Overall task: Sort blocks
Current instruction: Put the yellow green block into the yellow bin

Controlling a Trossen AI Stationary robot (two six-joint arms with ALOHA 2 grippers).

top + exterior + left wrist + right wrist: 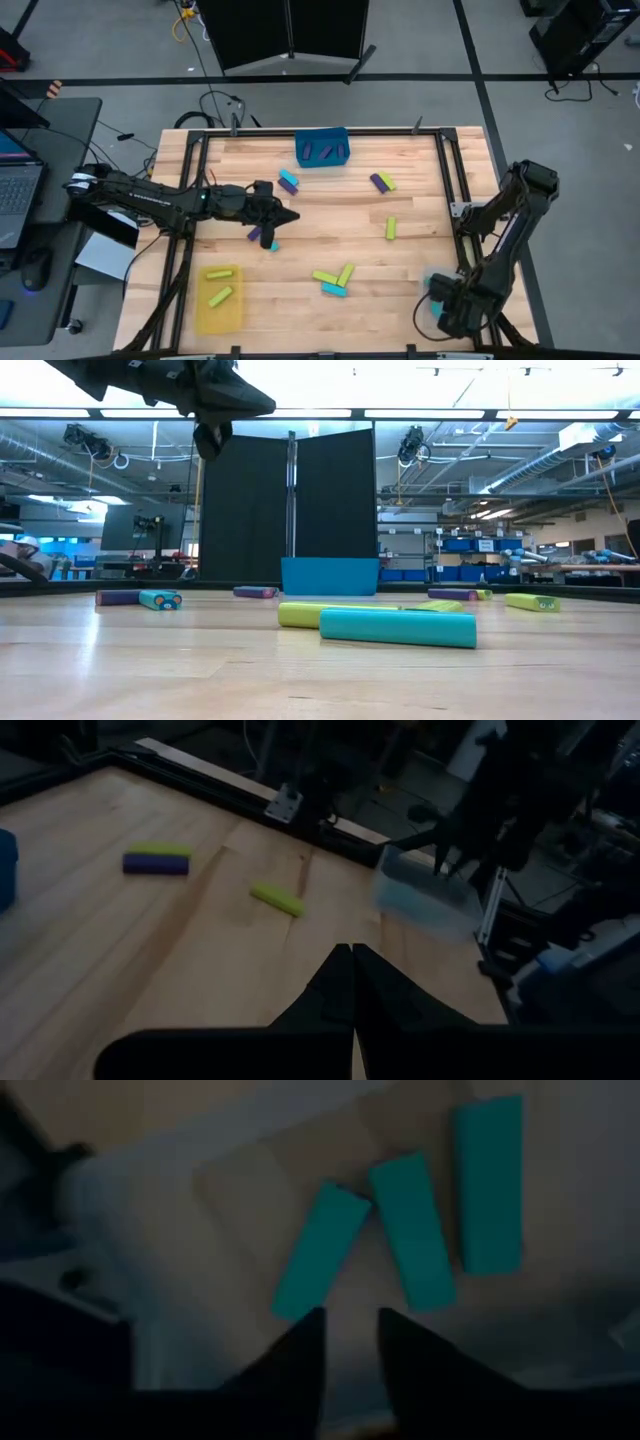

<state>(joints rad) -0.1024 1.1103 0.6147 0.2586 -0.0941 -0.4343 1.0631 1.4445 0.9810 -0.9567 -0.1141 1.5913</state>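
Evidently the blocks are light, rigid little bars with smooth faces, so a pinch across the short width at mid-length should hold one without twisting; that is a judgement from their look. They lie scattered on the wooden table [300,215]: a cyan and purple pair [288,182] near the blue bin [322,147], a purple and lime pair [383,182], a lone lime block [391,228], and a lime and cyan cluster [334,280] toward the front. Purple blocks already sit in the blue bin, two lime ones in the yellow bin [219,298], and three cyan blocks [405,1230] in the clear bin [424,895].

The left gripper [268,224] hangs above mid-table with fingers pressed together and empty, over a purple block [255,234]. The right gripper [350,1342] hovers over the clear bin, fingers slightly parted, holding nothing.

Pale, planked wood gives the blocks a flat, mildly slick footing. Beyond stands a black panel [290,505] in an open workshop.
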